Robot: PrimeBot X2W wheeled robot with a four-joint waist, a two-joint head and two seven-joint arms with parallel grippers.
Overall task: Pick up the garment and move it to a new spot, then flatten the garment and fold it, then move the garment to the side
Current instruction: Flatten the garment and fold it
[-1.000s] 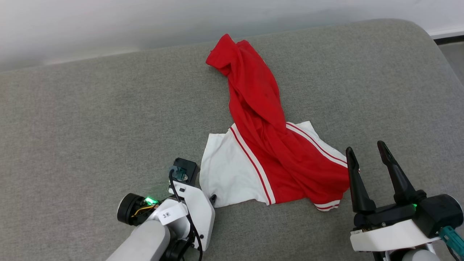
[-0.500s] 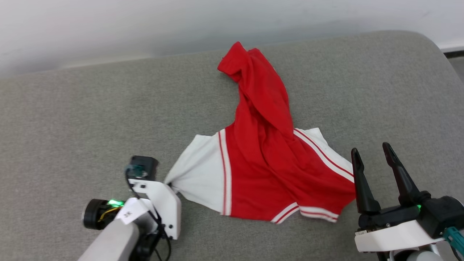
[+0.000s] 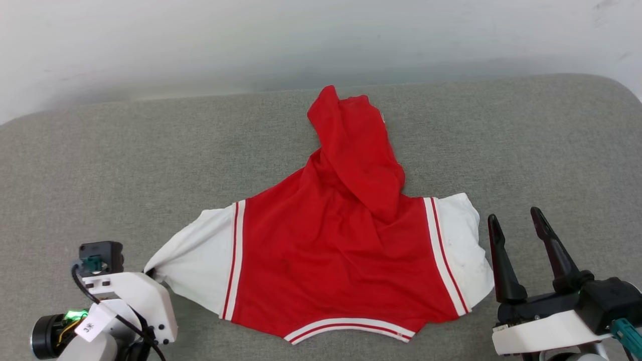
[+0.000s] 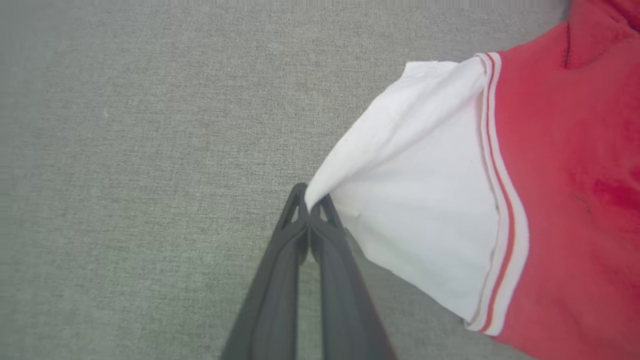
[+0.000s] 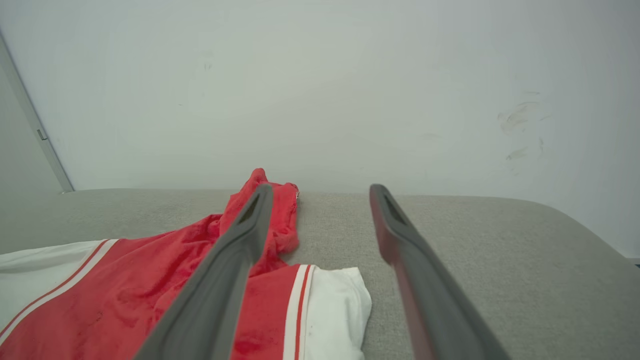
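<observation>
Left end effector (image 4: 310, 200), which I have clamped on a sleeve tip of the garment (image 3: 331, 260); right end effector (image 3: 512, 215) agape beside the opposite sleeve. Garment mid-surface (image 3: 100, 165), body bunched: flattening partial, I judge; folding and the move aside remain.

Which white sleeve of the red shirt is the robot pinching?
The white short sleeve on the robot's left: the shut left tool pinches its tip. The other white sleeve lies loose beside the open right tool.
</observation>
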